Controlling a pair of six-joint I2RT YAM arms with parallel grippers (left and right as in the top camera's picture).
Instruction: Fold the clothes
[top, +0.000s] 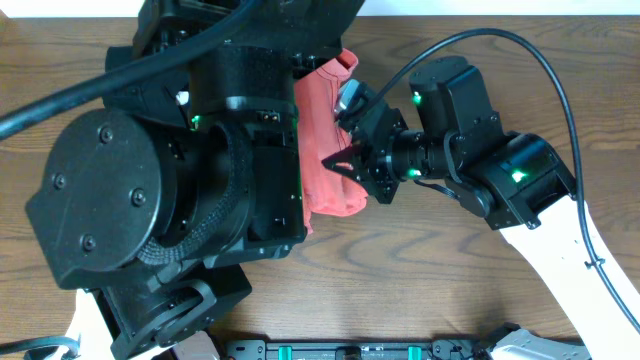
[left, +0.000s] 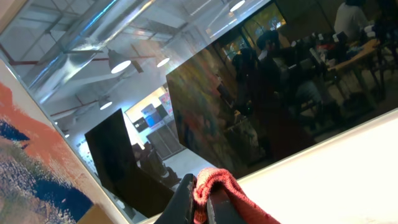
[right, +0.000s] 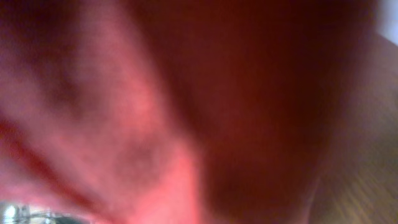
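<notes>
The coral T-shirt (top: 325, 130) hung bunched in the centre of the overhead frame, apparently lifted off the tabletop (top: 430, 270), between the two arms. The left claw (left: 200, 200) was clenched on a thin roll of the fabric at the bottom of its wrist view. The right claw (top: 343, 160) was clenched into the cloth's right side. With so little fabric pinched on the left, pulling the arms apart could tug it free. The bunched shirt could also spread out crooked.

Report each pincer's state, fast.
Left pincer: closed, gripping the red shirt.
Right pincer: closed on the same shirt.
</notes>
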